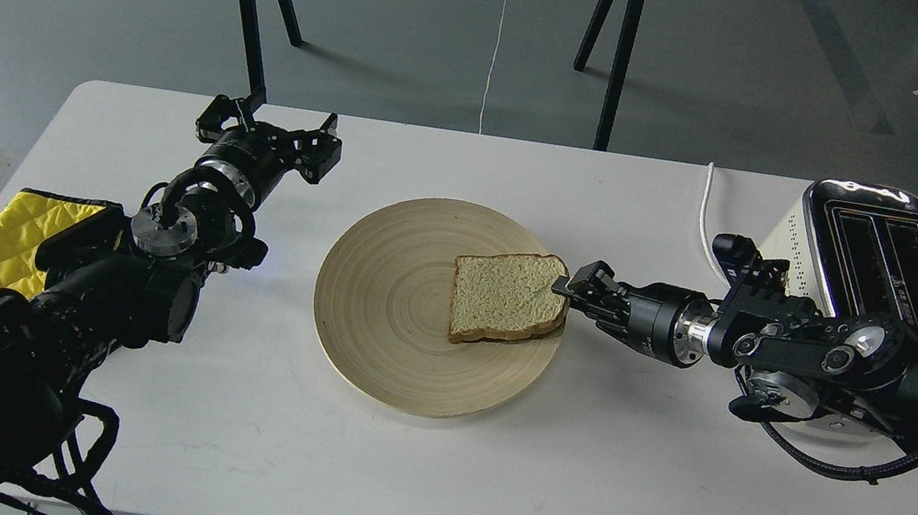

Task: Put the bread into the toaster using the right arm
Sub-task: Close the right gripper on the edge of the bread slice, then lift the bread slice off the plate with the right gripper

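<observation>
The bread (506, 296) lies flat on the right half of a round wooden plate (381, 300) at the table's middle. My right arm reaches in from the right, and its gripper (569, 289) is at the slice's right crust edge, touching it. Its fingers are dark and seen side-on, so I cannot tell whether they pinch the crust. The cream-white toaster (889, 264) stands at the table's right edge behind my right arm, both chrome slots empty. My left gripper (268, 134) is open and empty at the back left of the table.
A yellow quilted cloth (3, 243) lies at the table's left edge under my left arm. The toaster's white cord (706, 211) runs along the table toward the back. A second table stands behind, and a white chair stands at the far right.
</observation>
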Robot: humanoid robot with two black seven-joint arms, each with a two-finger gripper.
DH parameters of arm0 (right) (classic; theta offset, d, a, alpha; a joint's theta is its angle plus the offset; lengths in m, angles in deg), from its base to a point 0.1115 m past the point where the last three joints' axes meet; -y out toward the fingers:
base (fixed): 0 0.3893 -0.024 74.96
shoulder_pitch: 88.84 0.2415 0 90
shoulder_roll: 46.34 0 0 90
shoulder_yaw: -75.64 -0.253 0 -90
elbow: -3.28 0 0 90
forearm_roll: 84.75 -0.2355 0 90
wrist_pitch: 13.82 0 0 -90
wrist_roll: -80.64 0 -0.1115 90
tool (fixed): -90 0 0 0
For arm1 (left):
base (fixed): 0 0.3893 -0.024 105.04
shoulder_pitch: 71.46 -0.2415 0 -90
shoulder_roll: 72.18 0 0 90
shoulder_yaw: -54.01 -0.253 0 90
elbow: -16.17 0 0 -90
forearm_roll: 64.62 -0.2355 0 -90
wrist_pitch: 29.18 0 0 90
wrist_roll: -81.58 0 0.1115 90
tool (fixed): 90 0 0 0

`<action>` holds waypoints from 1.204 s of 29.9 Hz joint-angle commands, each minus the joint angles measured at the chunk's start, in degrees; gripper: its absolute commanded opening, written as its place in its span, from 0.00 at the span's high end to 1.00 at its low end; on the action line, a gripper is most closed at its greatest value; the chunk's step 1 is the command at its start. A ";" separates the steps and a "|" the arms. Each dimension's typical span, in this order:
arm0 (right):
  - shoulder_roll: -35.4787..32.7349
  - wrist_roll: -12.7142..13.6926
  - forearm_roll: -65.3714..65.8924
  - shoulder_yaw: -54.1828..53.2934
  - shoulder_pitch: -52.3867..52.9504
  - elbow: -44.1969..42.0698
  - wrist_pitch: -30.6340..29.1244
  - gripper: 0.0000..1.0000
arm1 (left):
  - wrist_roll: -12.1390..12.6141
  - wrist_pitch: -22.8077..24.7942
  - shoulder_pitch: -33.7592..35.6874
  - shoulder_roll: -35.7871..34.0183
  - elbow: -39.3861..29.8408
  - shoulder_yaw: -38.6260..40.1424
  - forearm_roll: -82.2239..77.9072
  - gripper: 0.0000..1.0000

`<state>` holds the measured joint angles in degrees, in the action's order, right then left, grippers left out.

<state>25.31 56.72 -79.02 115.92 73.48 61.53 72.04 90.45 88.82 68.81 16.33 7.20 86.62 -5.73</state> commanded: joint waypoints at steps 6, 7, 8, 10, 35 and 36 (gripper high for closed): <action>0.07 -0.34 -0.28 -1.35 0.36 0.11 0.44 0.96 | 0.00 0.00 0.09 0.00 0.00 0.00 0.00 0.00; 0.07 -0.34 -0.28 -1.87 0.36 0.11 0.44 0.96 | 0.00 0.00 0.00 0.00 0.00 0.00 0.00 0.00; 0.07 -0.34 -0.37 -2.31 0.45 0.02 0.53 0.97 | 0.00 0.00 0.09 0.00 0.00 0.00 0.00 0.00; -0.02 -0.26 -0.37 -2.93 0.71 0.02 0.44 0.98 | 0.00 0.00 0.00 0.00 0.00 0.00 0.00 0.00; -16.45 0.10 1.91 11.99 29.70 -1.82 0.36 0.99 | 0.00 0.00 0.00 0.00 0.00 0.00 0.00 0.00; -16.89 0.10 2.35 14.01 31.19 -2.26 0.53 0.99 | 0.00 0.00 0.09 0.00 0.00 0.00 0.00 0.00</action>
<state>10.08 56.90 -77.58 124.24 100.45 60.07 72.15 90.44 88.82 68.81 16.33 7.21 86.62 -5.73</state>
